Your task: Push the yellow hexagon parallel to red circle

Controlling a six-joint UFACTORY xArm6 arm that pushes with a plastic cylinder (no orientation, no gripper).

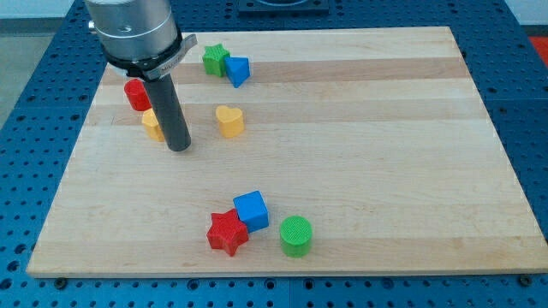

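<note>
Green cylinder [296, 236] lies well toward the view's bottom-right of my tip [179, 147], a bare rod holding nothing, touching yellow hexagon [151, 125], orientation unreadable, below red circle [135, 94].

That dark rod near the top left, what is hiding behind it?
Behind my tip sits the yellow hexagon, only its left part showing. Above it, the red circle is partly covered by the arm. Their hidden sides cannot be seen.

Table top [360, 128]: pale wood, smooth, matt, banded grain. Blocks, e.g. green cylinder [296, 236], red star [227, 233]: matt plastic. Rod [171, 111]: dark, dull; housing [128, 26] brushed metal.
</note>
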